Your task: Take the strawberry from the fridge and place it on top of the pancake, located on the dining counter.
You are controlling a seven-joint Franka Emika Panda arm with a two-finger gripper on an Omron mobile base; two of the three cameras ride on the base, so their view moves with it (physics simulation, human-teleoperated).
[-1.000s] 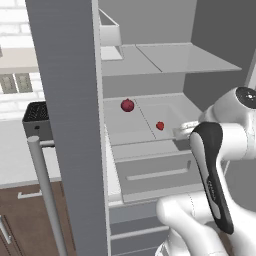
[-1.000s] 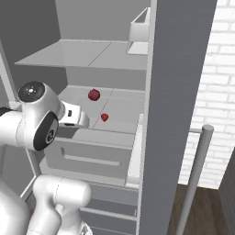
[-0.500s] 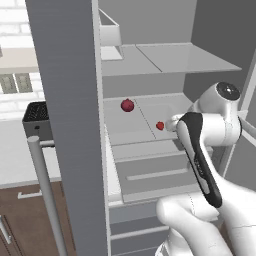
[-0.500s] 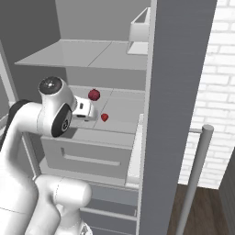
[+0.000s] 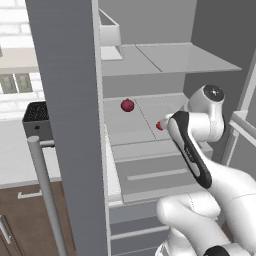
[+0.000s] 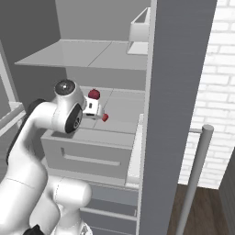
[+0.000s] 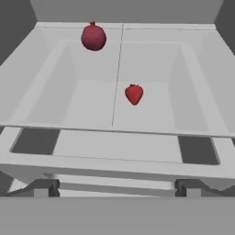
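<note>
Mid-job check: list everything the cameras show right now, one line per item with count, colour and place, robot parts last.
strawberry: one, bright red, on the middle fridge shelf, apart from the other fruit.
dark red fruit: one, round with a small stem, farther back on the same shelf.
fridge: one, grey, doors open, pale grey shelves inside, drawers below.
white containers: two, open-topped, one high on the inside of each fridge door.
door handle: long, grey, vertical, on the open door.
black basket-like thing: one, on the counter outside the fridge.
brick wall: white, beside the fridge.
arm: one, white with dark joints, reaching into the fridge.
gripper: one, open, short of the strawberry, holding nothing.
</note>
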